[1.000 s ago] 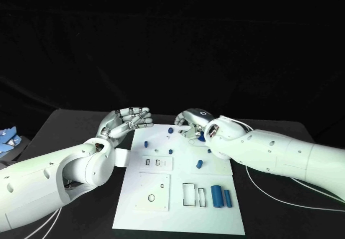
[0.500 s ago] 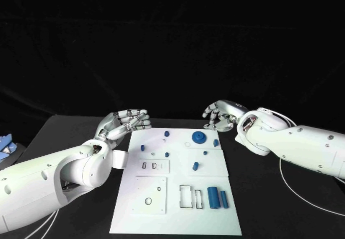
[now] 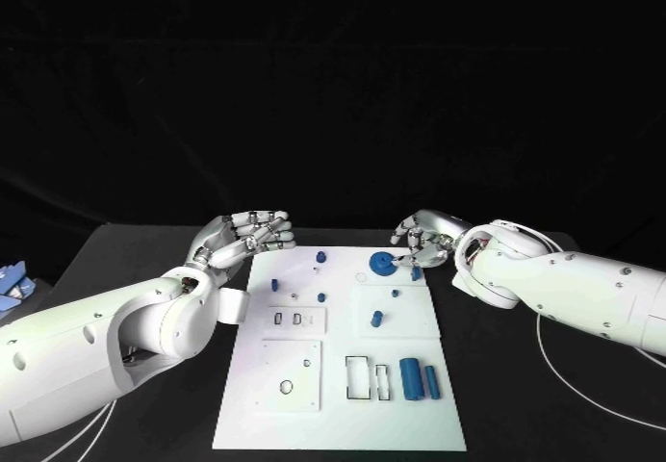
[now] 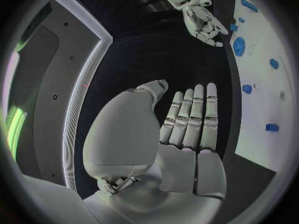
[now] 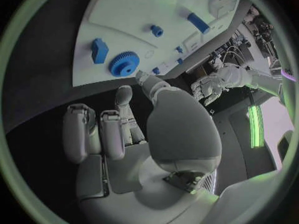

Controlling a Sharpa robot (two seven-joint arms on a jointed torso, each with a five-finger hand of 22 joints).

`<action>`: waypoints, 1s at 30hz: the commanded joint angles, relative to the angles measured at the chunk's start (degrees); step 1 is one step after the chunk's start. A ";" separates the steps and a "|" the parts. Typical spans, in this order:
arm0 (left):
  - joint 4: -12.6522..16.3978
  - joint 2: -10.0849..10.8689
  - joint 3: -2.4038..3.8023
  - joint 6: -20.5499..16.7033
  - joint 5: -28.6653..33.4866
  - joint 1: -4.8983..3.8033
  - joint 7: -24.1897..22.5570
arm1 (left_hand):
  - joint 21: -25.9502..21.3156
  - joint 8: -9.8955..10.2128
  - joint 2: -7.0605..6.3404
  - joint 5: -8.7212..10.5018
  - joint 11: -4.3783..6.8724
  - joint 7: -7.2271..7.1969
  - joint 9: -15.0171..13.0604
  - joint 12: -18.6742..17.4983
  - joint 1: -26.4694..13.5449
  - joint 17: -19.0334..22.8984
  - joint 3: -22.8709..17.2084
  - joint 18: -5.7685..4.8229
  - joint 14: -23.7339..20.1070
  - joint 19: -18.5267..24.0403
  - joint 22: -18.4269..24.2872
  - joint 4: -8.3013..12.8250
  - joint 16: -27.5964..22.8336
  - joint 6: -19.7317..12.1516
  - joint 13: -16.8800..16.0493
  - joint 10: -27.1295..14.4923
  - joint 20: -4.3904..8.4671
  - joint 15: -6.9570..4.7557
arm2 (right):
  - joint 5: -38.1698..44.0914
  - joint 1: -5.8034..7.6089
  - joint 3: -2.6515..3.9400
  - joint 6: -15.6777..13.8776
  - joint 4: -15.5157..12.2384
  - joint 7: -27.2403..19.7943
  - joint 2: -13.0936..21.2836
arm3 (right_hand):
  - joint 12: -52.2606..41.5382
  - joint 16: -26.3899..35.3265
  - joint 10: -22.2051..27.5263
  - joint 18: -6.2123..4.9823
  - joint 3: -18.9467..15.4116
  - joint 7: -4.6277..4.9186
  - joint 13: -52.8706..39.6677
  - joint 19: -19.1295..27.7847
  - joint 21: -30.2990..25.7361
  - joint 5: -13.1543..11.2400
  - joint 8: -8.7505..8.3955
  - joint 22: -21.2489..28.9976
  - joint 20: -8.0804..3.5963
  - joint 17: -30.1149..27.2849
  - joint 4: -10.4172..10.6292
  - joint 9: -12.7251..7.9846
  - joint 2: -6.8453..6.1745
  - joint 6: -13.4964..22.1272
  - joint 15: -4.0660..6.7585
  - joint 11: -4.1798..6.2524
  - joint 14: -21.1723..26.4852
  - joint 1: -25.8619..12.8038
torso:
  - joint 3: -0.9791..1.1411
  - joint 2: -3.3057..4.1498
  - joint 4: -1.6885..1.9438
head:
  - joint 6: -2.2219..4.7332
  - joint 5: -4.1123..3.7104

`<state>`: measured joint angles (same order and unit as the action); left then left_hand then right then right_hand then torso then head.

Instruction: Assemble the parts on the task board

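I am working over the black bench (image 3: 139, 241), with the white task board (image 3: 347, 385) lying in the middle between my arms. My right robot hand (image 3: 423, 241) is now hovering at the board's far right corner, having come back toward the board after pulling away; its fingers are curled loosely inward and holding nothing. My left robot hand (image 3: 250, 236) is staying where it was, beside the board's far left corner, fingers held straight together, empty and not touching the board.

The blue gear (image 3: 382, 262), hidden under my right robot hand earlier, is now sitting close to that hand's fingertips on the board's far end (I judge it just placed, though I cannot tell if it is fully seated). Remaining blue parts are lying along the board: the large cylinder (image 3: 412, 377) near the close end, smaller pieces scattered mid-board. Assembly is looking early; most parts are waiting.
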<state>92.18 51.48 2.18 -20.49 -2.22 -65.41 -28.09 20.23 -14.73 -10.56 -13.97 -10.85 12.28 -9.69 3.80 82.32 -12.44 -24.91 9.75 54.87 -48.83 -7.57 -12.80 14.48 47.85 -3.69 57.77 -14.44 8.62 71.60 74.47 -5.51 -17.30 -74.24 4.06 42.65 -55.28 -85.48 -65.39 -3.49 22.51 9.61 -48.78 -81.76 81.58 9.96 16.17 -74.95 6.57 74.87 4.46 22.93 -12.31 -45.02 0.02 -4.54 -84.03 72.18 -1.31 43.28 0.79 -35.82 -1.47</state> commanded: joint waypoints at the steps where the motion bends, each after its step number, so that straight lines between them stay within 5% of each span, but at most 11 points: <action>1: -0.05 -0.17 0.03 1.58 0.14 -0.05 0.10 | -0.24 0.39 0.18 0.29 -0.24 1.96 0.08 -0.18 -0.57 -0.09 -0.31 0.59 -0.48 0.44 0.12 0.05 -0.33 0.08 0.00 -0.03 -0.04 -0.05 | -0.50 -0.45 0.02 1.28 0.76 0.16 -0.76 | -4.21 -0.76 -1.47 0.65 -0.56 0.04 -4.63 -0.52 0.50 -0.39 0.31 -3.97 -0.08 3.35 0.43 0.13 0.11 0.52 -0.44 -0.13 -3.65 0.73 | 0.08 0.14 0.24 | -0.14 0.03; 13: -0.23 -0.39 0.03 1.70 0.12 -0.04 0.06 | -0.24 0.39 0.18 0.29 -0.24 1.96 0.08 -0.18 -0.57 -0.09 -0.31 0.59 -0.48 0.44 0.12 0.05 -0.33 0.08 0.00 -0.03 -0.04 -0.05 | -0.12 -1.29 -0.04 0.03 2.69 0.50 -2.87 | -10.40 -2.15 -3.05 0.89 -2.14 0.60 -11.56 -1.18 1.24 -0.03 0.41 -5.22 0.48 7.05 1.52 0.41 0.48 2.16 -1.03 -0.73 -4.29 1.56 | 0.04 0.26 0.27 | -0.50 -0.39; 22: -0.43 -0.47 0.03 1.73 0.11 -0.04 0.10 | -0.27 0.41 0.19 0.27 -0.25 1.96 0.09 -0.17 -0.57 -0.10 -0.37 0.60 -0.52 0.48 0.15 0.12 -0.39 0.06 0.00 -0.07 -0.07 -0.03 | -0.03 -1.72 -0.04 -0.14 4.36 0.73 -3.98 | -10.81 -2.21 -3.09 0.91 -2.01 0.61 -12.03 -1.21 1.28 0.25 0.57 -5.32 0.54 7.21 1.62 0.49 0.84 2.11 -1.07 -0.75 -4.31 1.87 | 0.04 0.29 0.44 | -0.99 0.21; 30: -0.59 -0.48 0.03 1.66 0.10 -0.03 0.12 | -0.27 0.41 0.19 0.27 -0.25 1.96 0.09 -0.17 -0.57 -0.10 -0.37 0.60 -0.52 0.48 0.15 0.12 -0.39 0.06 0.00 -0.07 -0.07 -0.03 | -0.12 -2.03 -0.04 0.98 4.82 0.60 -4.42 | -12.08 -2.38 -3.85 0.97 -1.52 0.52 -13.48 -1.39 1.48 0.87 1.13 -5.66 0.56 7.69 1.70 0.73 1.32 1.45 -1.04 -0.66 -4.39 2.43 | 0.17 0.33 0.25 | -1.12 0.81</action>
<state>91.56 51.13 2.17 -19.86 -2.21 -65.40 -27.73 20.24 -14.49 -10.56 -13.97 -10.85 12.28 -9.65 3.81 82.32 -12.47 -24.91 9.75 54.88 -48.83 -7.51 -12.80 14.48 47.85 -3.69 57.77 -14.44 8.61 71.32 72.51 -5.56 -17.27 -69.48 4.47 38.31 -67.25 -87.65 -68.90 -3.50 20.80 10.13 -62.21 -82.69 82.86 10.64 17.06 -74.92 7.08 74.95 6.18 23.57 -10.87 -43.28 -0.82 -5.33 -84.02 74.21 -1.21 43.60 1.11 -36.90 -0.79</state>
